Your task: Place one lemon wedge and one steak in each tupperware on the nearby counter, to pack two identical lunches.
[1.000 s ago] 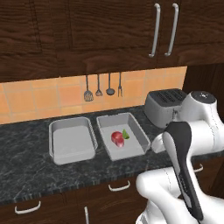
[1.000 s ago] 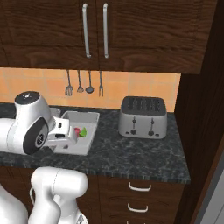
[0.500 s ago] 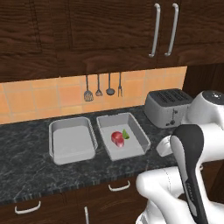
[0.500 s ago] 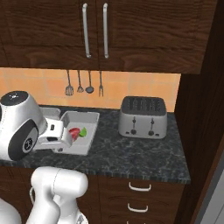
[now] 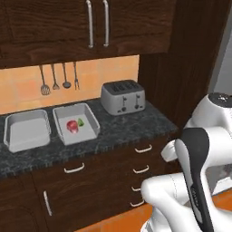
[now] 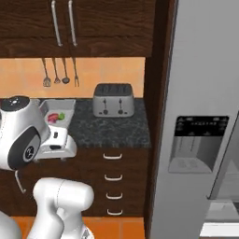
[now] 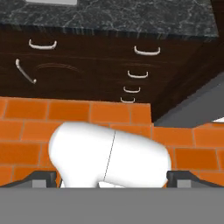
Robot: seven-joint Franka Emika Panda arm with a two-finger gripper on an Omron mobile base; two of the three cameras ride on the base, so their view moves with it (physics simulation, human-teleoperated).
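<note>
Two light-grey tupperware trays lie side by side on the marbled counter (image 5: 122,127). The left tupperware (image 5: 27,133) holds nothing. In the right tupperware (image 5: 86,132) lie a red steak (image 5: 71,126) and a small green lemon wedge (image 5: 81,121). From the right base view this tray (image 6: 63,103) shows partly behind my arm, with the steak (image 6: 52,116) in it. My gripper (image 7: 111,178) is open, fingertips (image 7: 41,177) wide apart with nothing between them. It hangs low in front of the drawers, away from the trays.
A silver four-slot toaster (image 5: 122,97) stands right of the trays. Utensils (image 5: 59,77) hang on the orange backsplash. A tall grey fridge (image 6: 200,116) stands at the right past a dark wooden panel. Dark drawers (image 7: 140,57) face the orange tiled floor (image 7: 52,109).
The whole picture has shifted: the base has drawn back and turned right, so the trays sit farther left and the fridge has come into view. The arm has kept about the same height, carried away from the counter by the base.
</note>
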